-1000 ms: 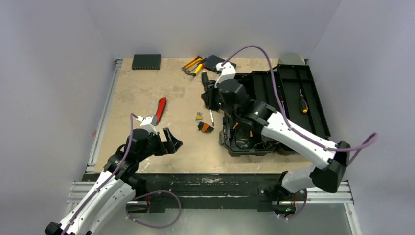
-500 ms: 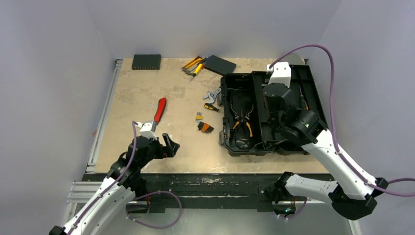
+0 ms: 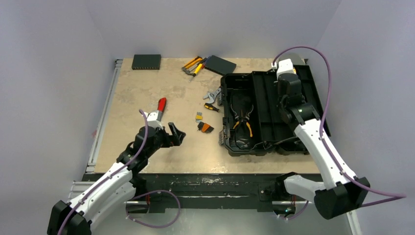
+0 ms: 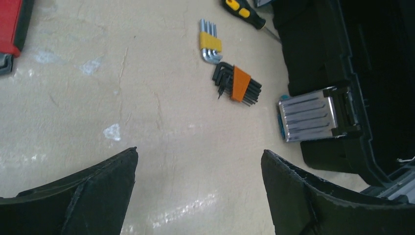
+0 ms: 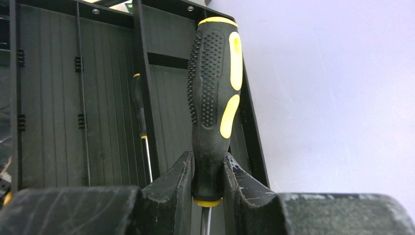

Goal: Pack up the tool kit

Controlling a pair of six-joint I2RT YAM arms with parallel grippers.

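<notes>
Toolbox (image 3: pixel 266 105) open, right jaws clamping yellow-black screwdriver (image 5: pixel 213 98), its shaft cut off, left jaws wide

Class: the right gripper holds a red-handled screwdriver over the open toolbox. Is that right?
No. The screwdriver in the right gripper has a black-and-yellow handle, not red; the right wrist view shows it. It is over the open toolbox.

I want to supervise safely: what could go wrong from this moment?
1. The right jaws pinch the screwdriver only at the handle's shaft end, so it could tilt or slip over the toolbox.
2. The left jaws stand open near the hex keys; a careless sweep might scatter them.
</notes>
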